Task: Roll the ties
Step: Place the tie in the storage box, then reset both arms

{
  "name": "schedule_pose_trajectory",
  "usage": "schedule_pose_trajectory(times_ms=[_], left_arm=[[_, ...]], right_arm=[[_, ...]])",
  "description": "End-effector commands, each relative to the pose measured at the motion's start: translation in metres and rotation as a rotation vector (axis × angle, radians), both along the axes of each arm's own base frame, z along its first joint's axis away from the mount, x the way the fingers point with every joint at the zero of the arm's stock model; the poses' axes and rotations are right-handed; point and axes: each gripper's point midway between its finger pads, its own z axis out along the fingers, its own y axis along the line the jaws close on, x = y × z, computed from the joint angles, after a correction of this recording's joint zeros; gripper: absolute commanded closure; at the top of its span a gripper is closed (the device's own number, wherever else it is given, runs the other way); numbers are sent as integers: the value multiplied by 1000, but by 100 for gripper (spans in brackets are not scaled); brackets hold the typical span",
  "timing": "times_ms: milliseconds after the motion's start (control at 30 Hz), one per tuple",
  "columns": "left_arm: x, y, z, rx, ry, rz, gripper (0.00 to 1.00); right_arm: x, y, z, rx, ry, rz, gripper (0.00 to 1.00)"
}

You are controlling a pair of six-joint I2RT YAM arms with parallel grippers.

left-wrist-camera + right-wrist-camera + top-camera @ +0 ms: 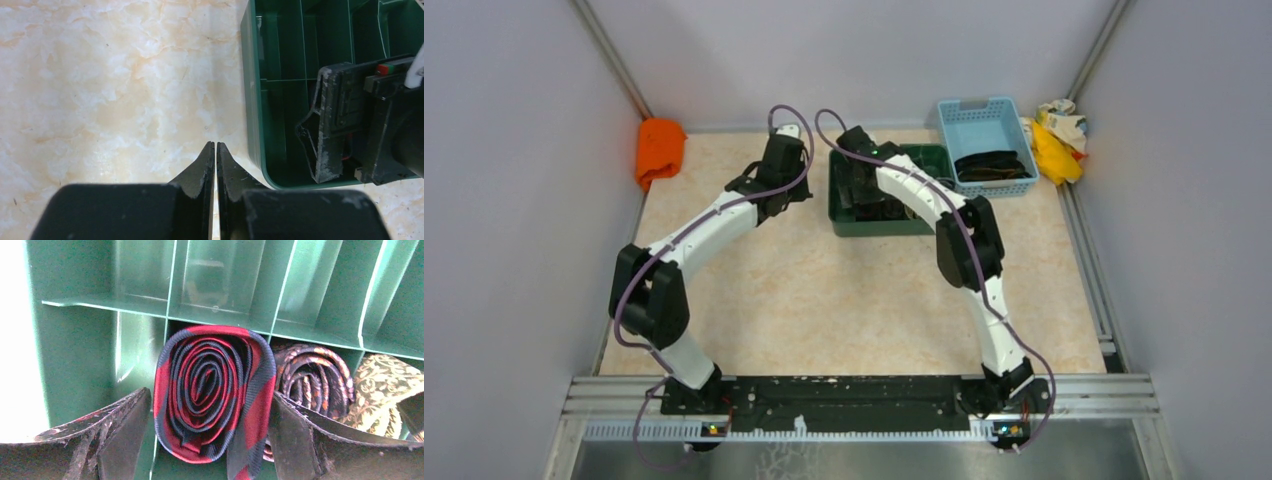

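Note:
In the right wrist view a rolled dark red tie with navy stripes stands on end in a compartment of the green divided box. My right gripper is open, its fingers on either side of the roll; the left finger stands apart from it, the right one is close against it. A rolled dark tie with an orange pattern and an olive patterned tie sit in the compartments to its right. My left gripper is shut and empty over the table, just left of the green box.
A blue basket holding dark unrolled ties stands right of the green box. Yellow-and-cream rags lie at the far right, an orange cloth at the far left. Grey walls enclose the table.

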Motion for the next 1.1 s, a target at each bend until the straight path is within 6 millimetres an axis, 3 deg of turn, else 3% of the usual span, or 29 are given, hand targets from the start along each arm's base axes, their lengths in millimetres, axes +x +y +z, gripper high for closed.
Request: schedule_pose_trajectory(times_ms=[0, 167, 233, 333, 633, 900, 1067], left_arm=[[-3, 6, 3, -4, -3, 17, 90], [-5, 12, 12, 0, -33, 38, 87], [-5, 12, 11, -4, -34, 37, 84], [-6, 11, 9, -12, -30, 35, 83], [-7, 14, 4, 1, -26, 46, 80], [-7, 16, 8, 3, -34, 56, 78], [-7, 17, 9, 7, -34, 59, 78]], right_arm=[[12, 3, 88, 93, -230, 7, 19], [-2, 8, 165, 239, -422, 54, 14], [-12, 1, 202, 270, -515, 49, 7], [-23, -16, 225, 280, -584, 17, 1], [-50, -79, 234, 157, -687, -124, 1], [-66, -99, 251, 168, -762, -154, 1], [-65, -110, 235, 77, -737, -163, 1]])
